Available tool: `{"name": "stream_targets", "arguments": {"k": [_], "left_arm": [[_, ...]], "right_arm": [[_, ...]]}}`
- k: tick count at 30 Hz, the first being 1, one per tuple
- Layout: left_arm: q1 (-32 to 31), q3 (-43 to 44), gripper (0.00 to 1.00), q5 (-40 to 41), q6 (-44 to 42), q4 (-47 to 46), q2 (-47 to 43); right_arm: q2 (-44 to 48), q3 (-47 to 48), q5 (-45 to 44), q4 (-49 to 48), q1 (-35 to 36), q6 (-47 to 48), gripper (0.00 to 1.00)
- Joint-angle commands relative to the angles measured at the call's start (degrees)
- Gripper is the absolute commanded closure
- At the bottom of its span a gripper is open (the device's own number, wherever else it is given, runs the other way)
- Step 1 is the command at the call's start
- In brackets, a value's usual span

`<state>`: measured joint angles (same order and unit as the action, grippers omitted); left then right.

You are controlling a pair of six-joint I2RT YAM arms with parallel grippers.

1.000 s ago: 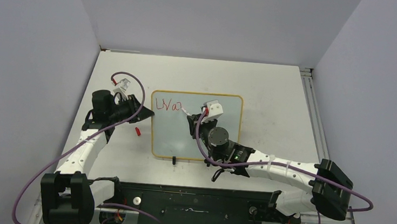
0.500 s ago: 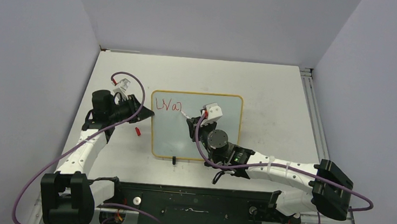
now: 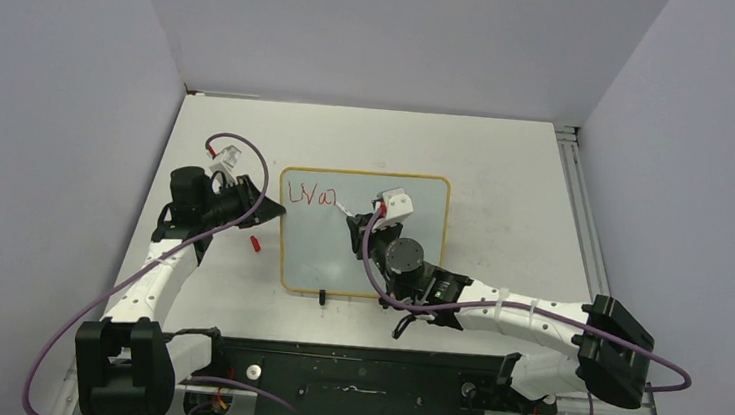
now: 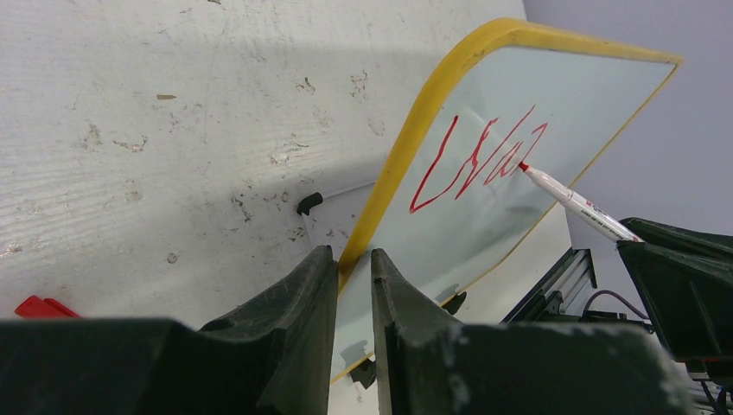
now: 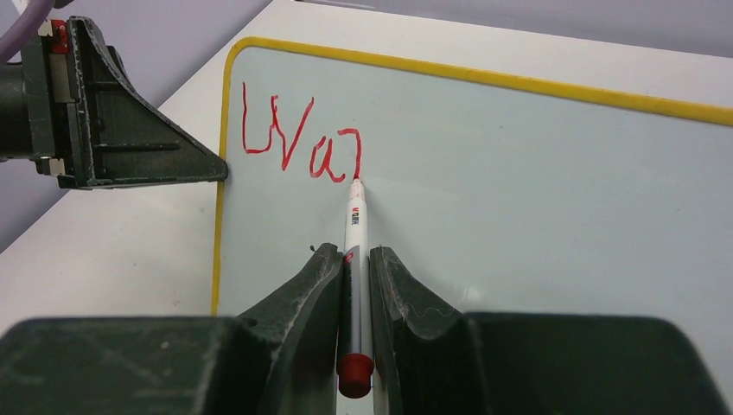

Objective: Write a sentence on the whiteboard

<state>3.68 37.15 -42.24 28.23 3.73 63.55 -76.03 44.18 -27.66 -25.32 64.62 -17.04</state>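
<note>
- Whiteboard [image 3: 317,251] stands at a slant on the counter [image 3: 505,199] between the two arms, yellow frame all round, feet on the near edge.
- Left end effector [image 4: 353,259] is closed on the board's left frame edge, pinning it. A loose red cap [image 3: 254,244] sits on the counter just beside it.
- Sentence [image 5: 298,143] is barely started: red "Wa" plus one hooked stroke, top-left corner of the board. The rest of the surface is blank.
- Marker [image 5: 354,226] has its tip touching the board at the foot of that last stroke.
- Right end effector [image 5: 350,259] is clamped on the marker barrel, pointing at the lettering.
- Step: writing the first word, third letter in progress. Task looks very early.
- Next: finish that letter, then move right along the same line with light, even tip contact; left clamp needs to hold the board fixed against the drag.
</note>
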Motion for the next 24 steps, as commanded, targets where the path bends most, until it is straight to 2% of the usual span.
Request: {"name": "stream_targets", "arguments": {"k": [1, 16, 24], "left_arm": [[-0.34, 2.76, 0.81, -1.36, -0.49, -0.72, -0.53], [-0.34, 2.76, 0.81, -1.4, -0.56, -0.63, -0.48], [-0.34, 2.76, 0.81, -1.37, -0.54, -0.59, -0.61]], "right_arm": [[0.2, 2.87, -1.54, -3.25, -1.33, 1.41, 0.95], [2.37, 1.07, -3.9, -3.28, -2.04, 1.16, 0.95], [4.19, 0.02, -1.79, -3.39, -2.04, 1.65, 0.95]]}}
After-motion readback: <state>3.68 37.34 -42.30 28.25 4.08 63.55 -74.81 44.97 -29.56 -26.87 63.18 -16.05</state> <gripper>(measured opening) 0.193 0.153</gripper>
